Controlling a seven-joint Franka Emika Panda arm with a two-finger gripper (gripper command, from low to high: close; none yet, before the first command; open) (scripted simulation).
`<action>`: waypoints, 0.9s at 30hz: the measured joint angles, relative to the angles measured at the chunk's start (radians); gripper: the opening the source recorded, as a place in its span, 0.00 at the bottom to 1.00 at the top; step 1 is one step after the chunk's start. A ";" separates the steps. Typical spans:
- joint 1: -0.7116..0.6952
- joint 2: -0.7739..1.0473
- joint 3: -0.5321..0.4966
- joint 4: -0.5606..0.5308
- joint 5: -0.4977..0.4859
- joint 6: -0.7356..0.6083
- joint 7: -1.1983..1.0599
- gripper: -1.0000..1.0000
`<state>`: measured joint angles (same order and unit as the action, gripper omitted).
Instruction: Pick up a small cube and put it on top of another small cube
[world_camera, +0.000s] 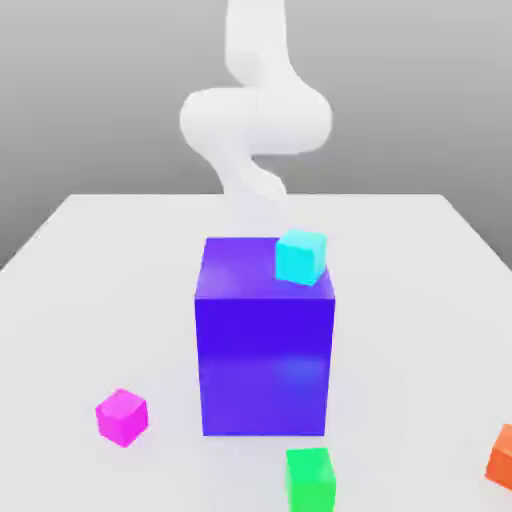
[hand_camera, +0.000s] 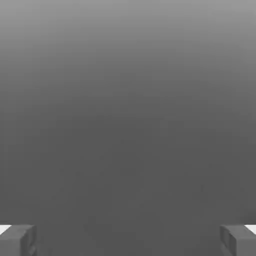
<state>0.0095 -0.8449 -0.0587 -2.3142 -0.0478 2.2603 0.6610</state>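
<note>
The small magenta cube (world_camera: 122, 416) rests on the white table (world_camera: 90, 300) toward the exterior view's left, near the front. The small green cube (world_camera: 310, 480) sits at the front edge, just in front of the big blue-purple block (world_camera: 265, 345). Behind that block the white arm (world_camera: 255, 120) rises in a curl, its hand out of view above the top edge. In the hand view my gripper (hand_camera: 128, 240) stands open, its two fingertips (hand_camera: 17, 239) far apart with nothing between them, against plain grey.
A cyan cube (world_camera: 301, 256) lies on the block's top toward the exterior view's right. An orange cube (world_camera: 503, 456) is cut off by the exterior view's right edge. The tall block stands mid-table between the arm and the small cubes.
</note>
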 joint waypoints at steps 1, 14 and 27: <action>0.005 -0.018 -0.027 -0.006 -0.021 -0.016 -0.060 0.50; 0.071 -0.153 -0.383 -0.098 -0.278 -0.136 -0.782 0.50; 0.218 -0.073 -0.801 -0.204 -0.539 -0.084 -1.466 0.50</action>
<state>0.2272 -0.9178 -0.8600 -2.5178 -0.5867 2.1761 -0.8051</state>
